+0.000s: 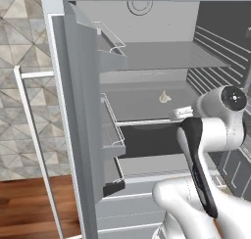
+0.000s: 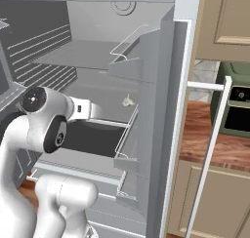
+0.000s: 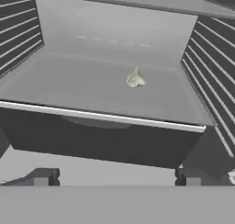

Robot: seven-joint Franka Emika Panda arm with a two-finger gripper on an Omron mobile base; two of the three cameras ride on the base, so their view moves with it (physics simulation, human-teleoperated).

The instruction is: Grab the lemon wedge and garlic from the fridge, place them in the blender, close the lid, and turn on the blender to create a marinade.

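The fridge (image 1: 73, 110) (image 2: 154, 115) stands open in front of me. A pale whitish garlic (image 1: 164, 97) (image 2: 127, 101) (image 3: 135, 78) lies alone on the middle grey shelf (image 3: 82, 90), towards the back right. My gripper (image 3: 117, 179) is open, its two dark fingertips (image 3: 43, 177) spread wide and empty. It hovers just outside the shelf's front lip, a little above shelf level, well short of the garlic. The white hand (image 1: 180, 112) (image 2: 87, 109) points into the fridge. The lemon wedge, the blender and the lid are out of view.
Wire door racks (image 1: 113, 135) (image 2: 128, 134) line the open doors on both sides. Each door carries a long white bar handle (image 1: 32, 135) (image 2: 210, 149). A dark drawer front (image 3: 101, 140) sits under the shelf. A higher shelf (image 1: 162, 54) hangs above. An oven (image 2: 239, 108) stands at the right.
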